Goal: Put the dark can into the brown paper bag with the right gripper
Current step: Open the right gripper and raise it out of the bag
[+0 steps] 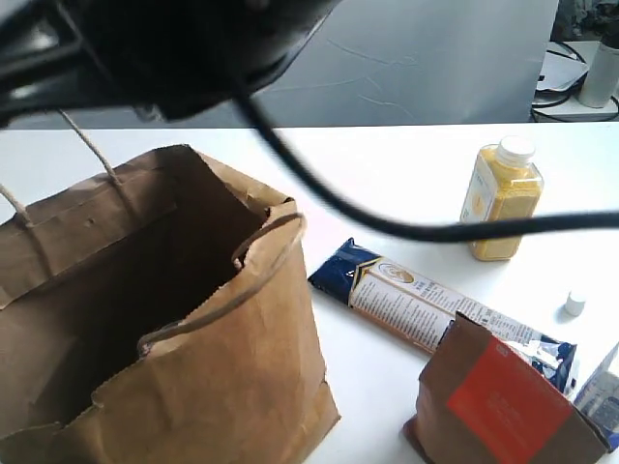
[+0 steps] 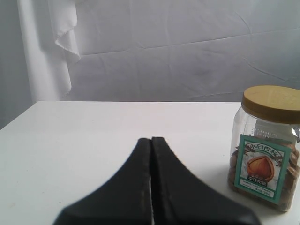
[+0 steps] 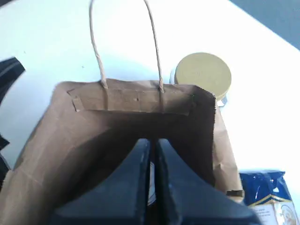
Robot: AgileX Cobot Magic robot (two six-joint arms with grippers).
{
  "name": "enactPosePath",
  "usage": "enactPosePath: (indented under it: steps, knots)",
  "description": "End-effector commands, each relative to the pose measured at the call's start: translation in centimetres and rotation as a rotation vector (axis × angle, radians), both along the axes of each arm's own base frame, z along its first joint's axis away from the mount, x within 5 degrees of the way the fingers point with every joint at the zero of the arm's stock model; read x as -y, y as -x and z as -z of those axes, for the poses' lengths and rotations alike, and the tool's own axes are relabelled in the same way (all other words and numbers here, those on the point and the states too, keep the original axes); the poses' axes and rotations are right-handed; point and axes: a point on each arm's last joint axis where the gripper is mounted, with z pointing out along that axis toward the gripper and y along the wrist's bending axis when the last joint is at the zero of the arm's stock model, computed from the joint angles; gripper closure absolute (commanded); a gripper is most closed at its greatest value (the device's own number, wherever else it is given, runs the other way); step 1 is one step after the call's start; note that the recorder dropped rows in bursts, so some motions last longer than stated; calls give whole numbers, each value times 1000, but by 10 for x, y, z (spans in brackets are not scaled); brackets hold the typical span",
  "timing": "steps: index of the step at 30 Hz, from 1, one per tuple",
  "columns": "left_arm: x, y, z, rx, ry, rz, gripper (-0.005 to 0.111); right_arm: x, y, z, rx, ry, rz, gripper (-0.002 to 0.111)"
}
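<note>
Right gripper point(image 3: 152, 141) hangs over the open mouth of the bag point(image 3: 136, 101). Its black fingers are drawn almost together, with only a thin slit between them. A pale sliver shows in that slit, but I cannot tell what it is or whether anything is gripped. The can I cannot pick out; the bag's inside is deep in shadow. The bag is creased brown kraft with a serrated rim and twisted cord handles point(image 3: 154, 42), and it stands upright on the left of the white worktop point(image 1: 387, 174).

Left gripper point(image 2: 151, 138) is well above the worktop, its fingers pressed flat together on nothing. Near it stands a clear plastic jar point(image 2: 265, 154) with a round tan lid and a teal label, with brown nuts inside. From the right wrist, that jar sits just beside the bag's outer wall.

Toward the far right edge stands a squarish bottle point(image 1: 501, 198) with yellow contents and a white cap. A glossy blue packet point(image 1: 416, 304) lies flat between bag and bottle. At the near right edge is a brown pouch point(image 1: 503, 406) with an orange-red label.
</note>
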Motion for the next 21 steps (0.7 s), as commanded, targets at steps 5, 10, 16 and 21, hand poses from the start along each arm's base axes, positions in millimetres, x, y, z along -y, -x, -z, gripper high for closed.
enactPosePath:
  steps: [5,10,16,21]
  knots:
    - [0,0,0,7,1,6,107,67,1,-53,109,-95,77,108]
    - [0,0,0,7,1,6,107,101,0,-61,134,-102,151,108]
    - [0,0,0,7,1,6,107,149,0,-35,113,-168,228,108]
    - [0,0,0,7,1,6,107,194,-6,16,36,-270,323,108]
